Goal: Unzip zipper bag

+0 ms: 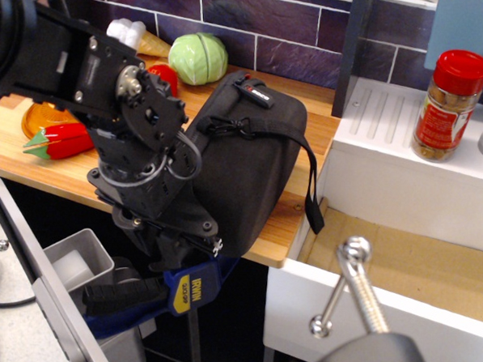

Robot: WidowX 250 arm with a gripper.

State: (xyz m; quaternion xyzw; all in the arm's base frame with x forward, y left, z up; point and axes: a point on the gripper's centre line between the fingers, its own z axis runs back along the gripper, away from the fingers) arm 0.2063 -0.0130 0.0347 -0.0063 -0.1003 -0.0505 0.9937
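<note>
The zipper bag (253, 164) is a large black rounded fabric case standing on the wooden counter (288, 219), its lower part hanging over the front edge. Its black strap (281, 134) runs across the top and down the right side. A small red-white tag (254, 92) sits at its top. My gripper (178, 239) is pressed against the bag's lower-left edge, its fingers dark against the black fabric. The lime-green pull tab is hidden behind the gripper. I cannot tell whether the jaws are open or shut.
A blue-and-yellow clamp (186, 289) hangs below the counter edge under the gripper. A grey bin (71, 259) is at lower left. Toy cabbage (197, 58) and red pepper (61, 140) lie on the counter. A white sink (408, 261) and spice jar (450, 105) are at right.
</note>
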